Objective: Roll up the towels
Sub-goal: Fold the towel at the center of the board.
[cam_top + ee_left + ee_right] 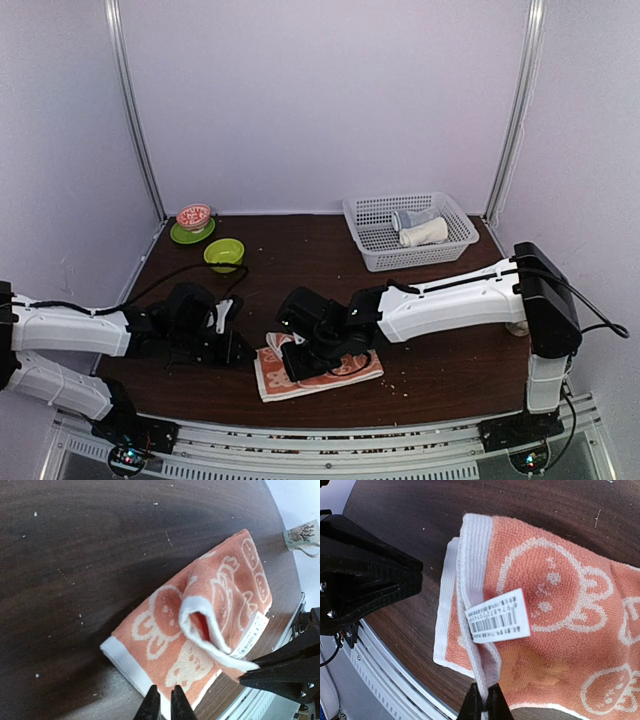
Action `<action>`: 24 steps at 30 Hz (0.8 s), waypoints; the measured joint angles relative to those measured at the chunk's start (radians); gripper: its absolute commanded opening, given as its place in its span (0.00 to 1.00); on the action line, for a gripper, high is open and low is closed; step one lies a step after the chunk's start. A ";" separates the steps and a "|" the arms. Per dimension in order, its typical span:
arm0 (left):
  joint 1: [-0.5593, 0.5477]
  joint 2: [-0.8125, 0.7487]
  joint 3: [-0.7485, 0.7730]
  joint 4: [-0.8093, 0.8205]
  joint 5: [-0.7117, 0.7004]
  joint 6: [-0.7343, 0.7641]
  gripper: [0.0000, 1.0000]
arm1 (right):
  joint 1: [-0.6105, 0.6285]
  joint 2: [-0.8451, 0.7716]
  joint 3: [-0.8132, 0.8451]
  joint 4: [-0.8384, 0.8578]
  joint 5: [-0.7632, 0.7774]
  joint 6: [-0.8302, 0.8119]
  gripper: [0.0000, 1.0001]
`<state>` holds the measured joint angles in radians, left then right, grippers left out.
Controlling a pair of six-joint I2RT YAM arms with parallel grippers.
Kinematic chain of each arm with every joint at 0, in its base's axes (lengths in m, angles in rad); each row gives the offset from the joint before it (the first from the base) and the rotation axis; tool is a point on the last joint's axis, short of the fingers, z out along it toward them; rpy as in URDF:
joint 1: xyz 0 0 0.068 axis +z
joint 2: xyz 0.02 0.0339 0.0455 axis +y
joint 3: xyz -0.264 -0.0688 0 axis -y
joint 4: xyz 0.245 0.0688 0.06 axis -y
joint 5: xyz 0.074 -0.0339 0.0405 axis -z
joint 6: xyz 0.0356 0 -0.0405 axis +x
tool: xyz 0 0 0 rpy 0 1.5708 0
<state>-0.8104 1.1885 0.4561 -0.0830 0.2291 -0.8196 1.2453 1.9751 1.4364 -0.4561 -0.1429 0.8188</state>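
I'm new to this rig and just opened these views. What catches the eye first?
The orange towel lies partly folded front and centre, its white hem pinched by the right gripper. A rolled cream towel sits in the white basket at back right.

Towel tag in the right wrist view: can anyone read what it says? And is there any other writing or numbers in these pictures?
Tag on the towel: a barcode with rows of small print around it, too blurred to read.
Towel pattern: white cartoon outlines only, no words.
Mug: a dark branching drawing, no text visible.
Nothing else in any view shows writing.
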 measured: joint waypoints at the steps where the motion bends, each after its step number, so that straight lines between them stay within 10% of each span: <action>1: 0.000 0.008 0.001 0.018 0.008 -0.002 0.06 | 0.000 0.000 0.000 0.000 0.000 0.000 0.00; 24: 0.000 0.334 0.047 0.229 0.083 -0.055 0.00 | 0.000 0.003 0.069 -0.021 -0.027 0.021 0.00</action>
<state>-0.8104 1.5223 0.5030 0.1459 0.3122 -0.8742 1.2457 1.9785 1.5055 -0.4774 -0.1699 0.8394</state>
